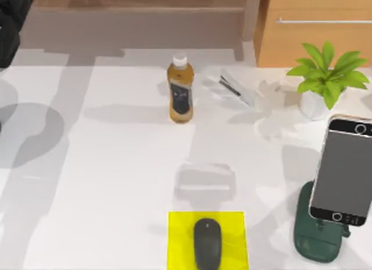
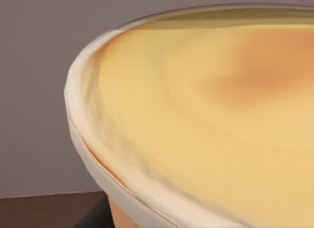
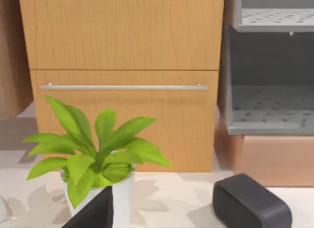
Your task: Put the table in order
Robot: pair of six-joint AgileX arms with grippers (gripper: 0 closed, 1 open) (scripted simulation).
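The white table [image 1: 116,183] carries a bottle of amber tea [image 1: 180,89] standing at the back middle. Beside it, to the right, lies a white stapler [image 1: 233,88]. A black mouse [image 1: 207,242] rests on a yellow pad [image 1: 177,241] at the front edge. A potted green plant [image 1: 325,78] [image 3: 98,159] stands at the right, and a phone [image 1: 343,171] leans on a dark green stand [image 1: 314,238] in front of it. My right gripper [image 3: 171,215] is open, facing the plant. Part of my left arm [image 1: 9,25] shows at the back left corner; its wrist view is close on a cream, white-rimmed round object [image 2: 196,129].
A light wooden cabinet [image 1: 317,31] [image 3: 122,66] with a metal handle [image 3: 122,86] stands behind the plant. A brown and grey shelf [image 1: 139,14] [image 3: 270,90] runs along the back. The left half of the tabletop is bare.
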